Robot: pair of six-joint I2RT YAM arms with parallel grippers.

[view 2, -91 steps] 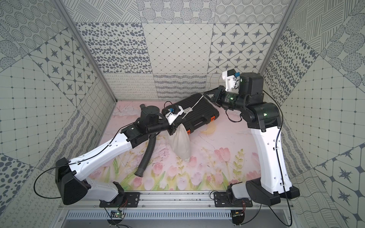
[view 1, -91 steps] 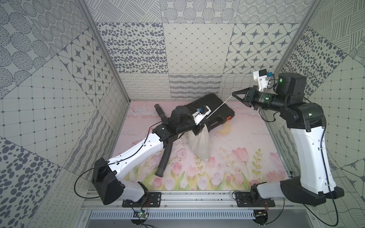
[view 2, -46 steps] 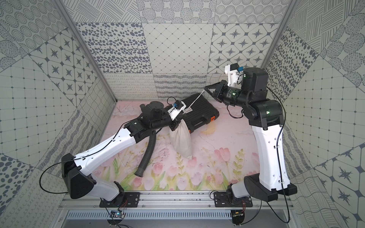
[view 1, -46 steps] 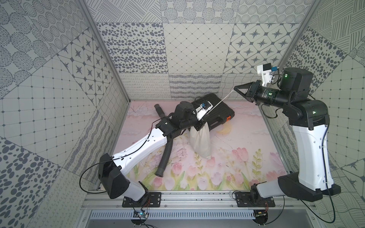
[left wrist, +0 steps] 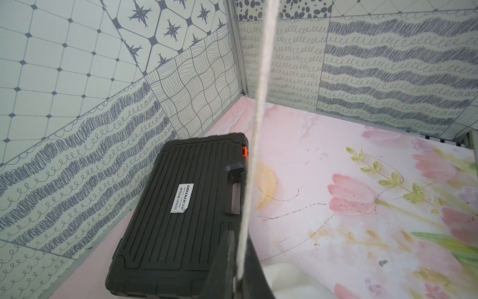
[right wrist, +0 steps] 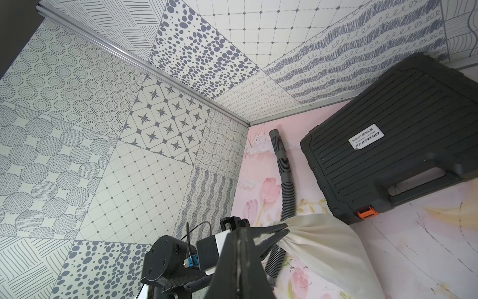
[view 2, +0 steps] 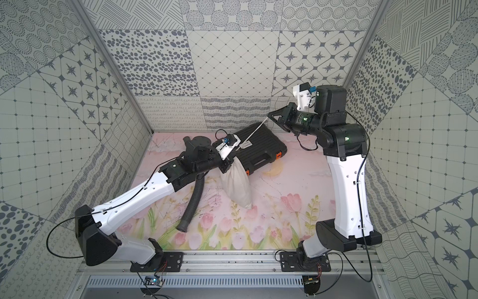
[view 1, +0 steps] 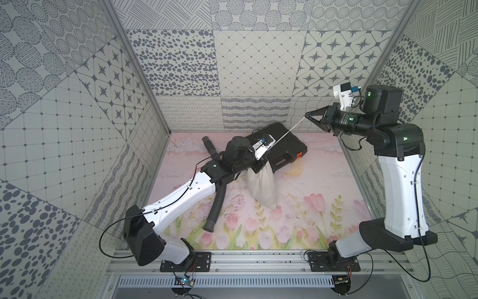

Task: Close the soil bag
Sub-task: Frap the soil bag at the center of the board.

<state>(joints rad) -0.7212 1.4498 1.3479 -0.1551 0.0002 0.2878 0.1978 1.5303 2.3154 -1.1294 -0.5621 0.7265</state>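
All round, matte wall panels [view 1: 258, 64] printed in grey dots, stars, grids and scribbles. Below, a smooth pink table mat [view 1: 323, 186] with painted tulips, scuffed with thin dark marks.

At the back, lying flat and angled, a black case [view 1: 287, 146]: hard ribbed plastic, rectangular with rounded corners, moulded handle slot, orange latches [view 1: 299, 155], white label [left wrist: 181, 198]. One end hidden under the left wrist in both top views.

Left of it, a dark corrugated hose [view 1: 216, 202], ridged and flexible, its middle stretch covered by the left arm.

Just in front of the case, touching it or merely overlapping it, hard to say: the soil bag [view 1: 261, 186]. Off-white woven cloth, soft, pillow-shaped, bottom on the mat, mouth raised toward the case.

Clamped shut on the bag's gathered neck, the left gripper [view 1: 260, 167], cloth puckered between its black fingers [right wrist: 274, 227].

From there, a pale fibrous cord [view 1: 287, 132], taut and straight, slanting up over the case.

Raised near the back right corner, the right gripper [view 1: 307, 115], pressed closed on the cord's far end. The end itself too small to make out.
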